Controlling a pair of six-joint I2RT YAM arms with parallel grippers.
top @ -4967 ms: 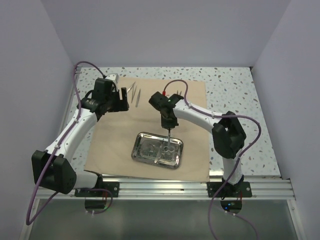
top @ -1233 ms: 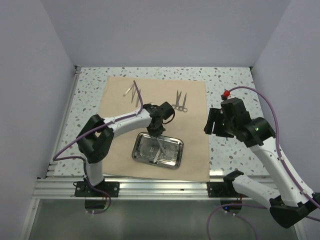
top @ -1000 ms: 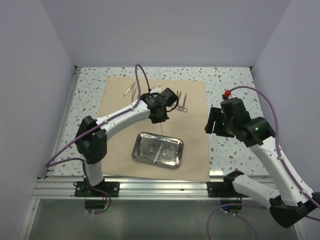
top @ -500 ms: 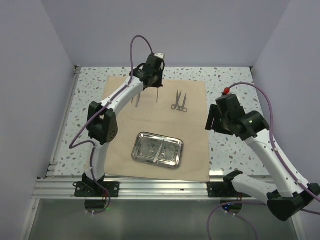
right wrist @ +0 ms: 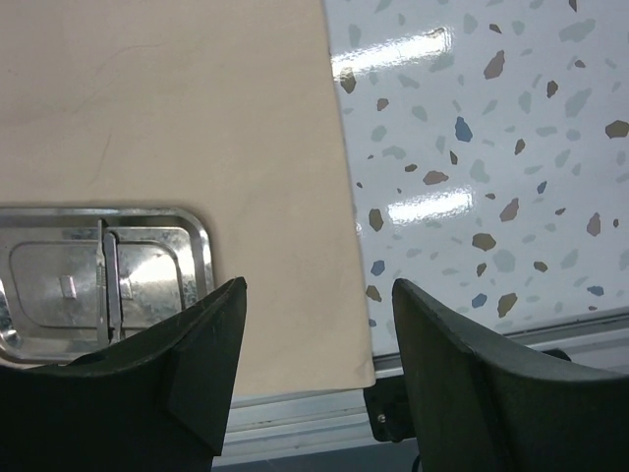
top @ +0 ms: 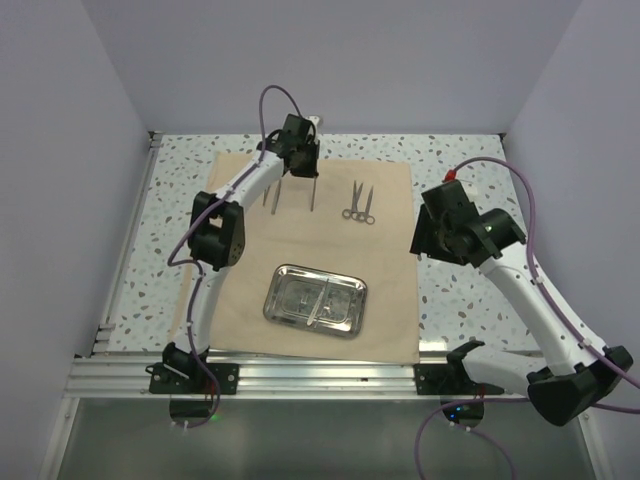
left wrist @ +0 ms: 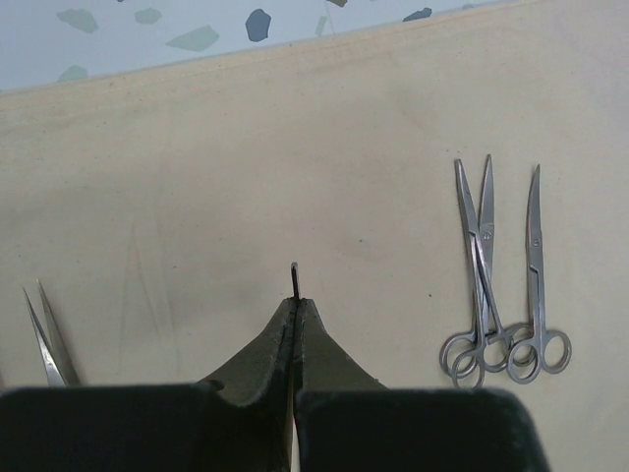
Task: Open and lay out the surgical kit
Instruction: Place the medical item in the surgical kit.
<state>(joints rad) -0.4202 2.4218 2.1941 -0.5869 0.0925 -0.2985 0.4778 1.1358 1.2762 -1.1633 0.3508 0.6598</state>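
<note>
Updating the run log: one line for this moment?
left tool shut on thin instrument above cloth | right tool open, empty | three scissors on cloth

The cloth wrap (top: 330, 245) is tan, tray (top: 285, 300) and scissors (top: 358, 203) silver, table (top: 460, 165) white with dark speckles.

Looks down from high at the near edge across the whole cloth (top: 385, 310). Peers close, downward, from each wrist. Shares scissors (top: 357, 200) with left, tray (top: 285, 300) with right.
</note>
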